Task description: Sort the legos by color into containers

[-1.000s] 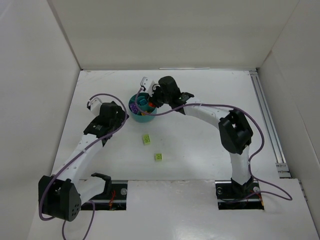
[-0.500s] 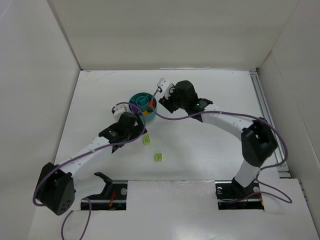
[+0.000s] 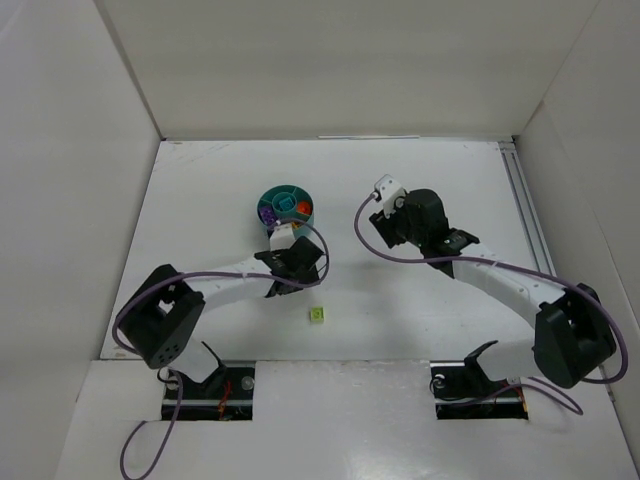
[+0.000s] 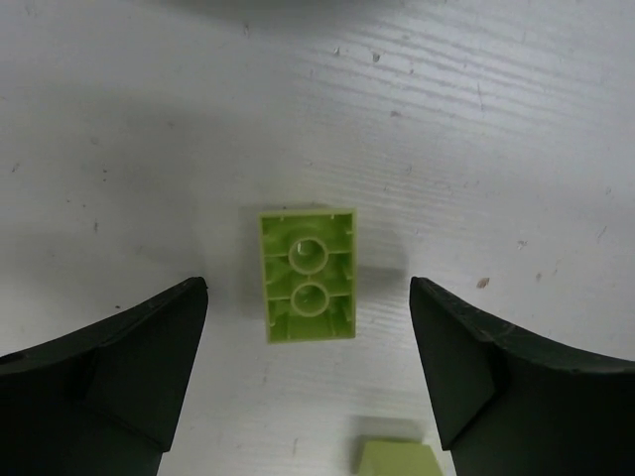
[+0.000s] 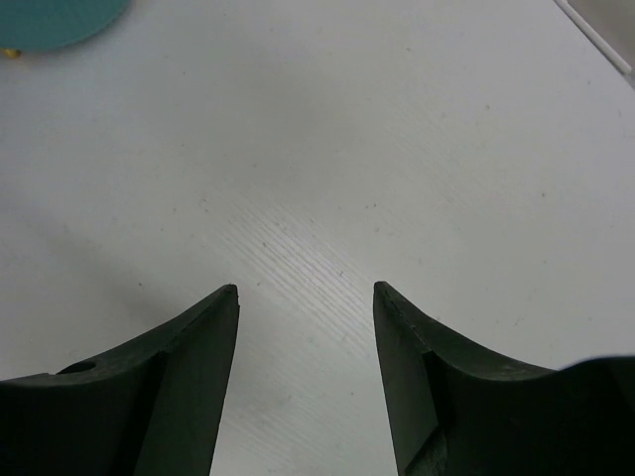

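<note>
Between left gripper (image 4: 308, 290) jaws: lime brick (image 4: 307, 273), hidden overhead.

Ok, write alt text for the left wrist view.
A lime green brick lies hollow side up on the white table, untouched between the open jaws of the left gripper. A second lime piece peeks in at the bottom edge.
</note>
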`<state>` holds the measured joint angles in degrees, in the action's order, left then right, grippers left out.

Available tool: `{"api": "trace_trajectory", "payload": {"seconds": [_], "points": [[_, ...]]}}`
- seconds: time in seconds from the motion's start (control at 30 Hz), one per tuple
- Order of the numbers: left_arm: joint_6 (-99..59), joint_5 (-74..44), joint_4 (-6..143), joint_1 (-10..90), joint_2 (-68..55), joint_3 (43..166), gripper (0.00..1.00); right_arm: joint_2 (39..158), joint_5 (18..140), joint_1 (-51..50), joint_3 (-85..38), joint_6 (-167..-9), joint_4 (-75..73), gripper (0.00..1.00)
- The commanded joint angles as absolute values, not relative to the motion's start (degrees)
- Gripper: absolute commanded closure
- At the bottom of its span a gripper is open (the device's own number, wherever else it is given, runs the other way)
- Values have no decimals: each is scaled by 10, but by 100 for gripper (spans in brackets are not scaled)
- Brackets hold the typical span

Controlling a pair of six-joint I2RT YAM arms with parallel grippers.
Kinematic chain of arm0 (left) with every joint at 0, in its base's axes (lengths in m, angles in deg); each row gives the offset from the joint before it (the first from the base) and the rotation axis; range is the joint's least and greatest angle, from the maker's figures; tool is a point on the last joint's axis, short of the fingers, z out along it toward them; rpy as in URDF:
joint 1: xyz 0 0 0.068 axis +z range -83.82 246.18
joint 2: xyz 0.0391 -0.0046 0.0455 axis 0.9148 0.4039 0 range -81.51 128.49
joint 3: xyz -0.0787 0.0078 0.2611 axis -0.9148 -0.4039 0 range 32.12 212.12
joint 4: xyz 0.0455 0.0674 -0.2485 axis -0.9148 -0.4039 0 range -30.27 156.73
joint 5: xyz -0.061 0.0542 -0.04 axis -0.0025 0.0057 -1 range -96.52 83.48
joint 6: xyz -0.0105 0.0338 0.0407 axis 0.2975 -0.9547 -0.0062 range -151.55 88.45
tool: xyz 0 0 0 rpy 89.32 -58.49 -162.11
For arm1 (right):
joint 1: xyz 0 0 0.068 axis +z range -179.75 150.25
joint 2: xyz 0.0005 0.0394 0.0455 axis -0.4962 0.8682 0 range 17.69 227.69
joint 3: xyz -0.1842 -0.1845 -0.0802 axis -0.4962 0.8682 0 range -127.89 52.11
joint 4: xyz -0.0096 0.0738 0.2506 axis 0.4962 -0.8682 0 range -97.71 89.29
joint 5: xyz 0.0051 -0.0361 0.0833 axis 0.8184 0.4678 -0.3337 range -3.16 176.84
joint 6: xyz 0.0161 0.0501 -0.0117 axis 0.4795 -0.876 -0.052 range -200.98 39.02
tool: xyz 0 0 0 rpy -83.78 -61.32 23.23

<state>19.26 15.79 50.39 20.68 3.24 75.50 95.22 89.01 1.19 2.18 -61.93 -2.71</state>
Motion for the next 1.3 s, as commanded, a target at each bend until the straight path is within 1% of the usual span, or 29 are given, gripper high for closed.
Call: {"api": "trace_trajectory", "payload": {"seconds": [0.0, 0.1, 0.13, 0.23, 0.27, 0.3, 0.37, 0.4, 0.47, 0.5, 0.53, 0.67, 0.87, 0.93, 1.03, 1.17, 1.27], "points": [[240, 210, 469, 199, 59, 793, 20, 925, 899, 7, 29, -634, 2, 38], [254, 218, 456, 199, 71, 800, 28, 920, 899, 1, 29, -634, 2, 38], [259, 218, 456, 199, 78, 805, 34, 920, 899, 1, 29, -634, 2, 38], [265, 218, 448, 199, 89, 805, 41, 920, 899, 1, 29, -634, 2, 38], [270, 223, 448, 199, 89, 811, 47, 920, 899, 1, 29, -634, 2, 38], [270, 223, 448, 199, 89, 811, 50, 920, 899, 1, 29, -634, 2, 38], [270, 223, 448, 199, 95, 817, 61, 920, 899, 1, 29, -634, 2, 38], [270, 223, 448, 199, 101, 817, 76, 927, 899, 1, 29, -634, 2, 38], [270, 223, 448, 199, 108, 834, 86, 934, 894, 1, 29, -634, 2, 38], [270, 223, 448, 199, 108, 850, 88, 940, 887, 1, 29, -634, 2, 38], [270, 223, 441, 199, 108, 858, 95, 940, 887, 1, 24, -634, 2, 38], [252, 240, 427, 199, 96, 895, 95, 940, 882, 1, 24, -634, 2, 38], [197, 282, 426, 199, 28, 959, 93, 914, 882, -11, 30, -634, 2, 38], [175, 287, 454, 213, 15, 974, 90, 908, 882, -18, 35, -634, 2, 38], [133, 277, 480, 253, 10, 1006, 90, 903, 876, -29, 40, -634, 2, 39], [98, 277, 499, 304, 33, 1057, 90, 898, 870, -39, 40, -629, 2, 39], [80, 253, 520, 351, 48, 1080, 90, 903, 860, -53, 40, -623, 2, 39]]}}
